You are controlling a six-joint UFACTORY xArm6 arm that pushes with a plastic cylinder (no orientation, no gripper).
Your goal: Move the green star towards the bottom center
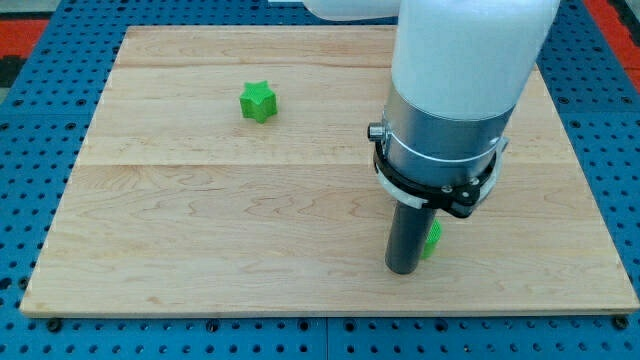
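Note:
A green star [258, 101] lies on the wooden board [200, 220] in the view's upper left part. My tip [403, 270] rests on the board in the view's lower right part, far from the star. A second green block [432, 240] peeks out just right of the rod, touching or almost touching it; its shape is mostly hidden by the rod.
The white and grey arm body [450, 90] rises above the rod and covers the board's upper right part. A blue pegboard surface [30, 120] surrounds the board on all sides.

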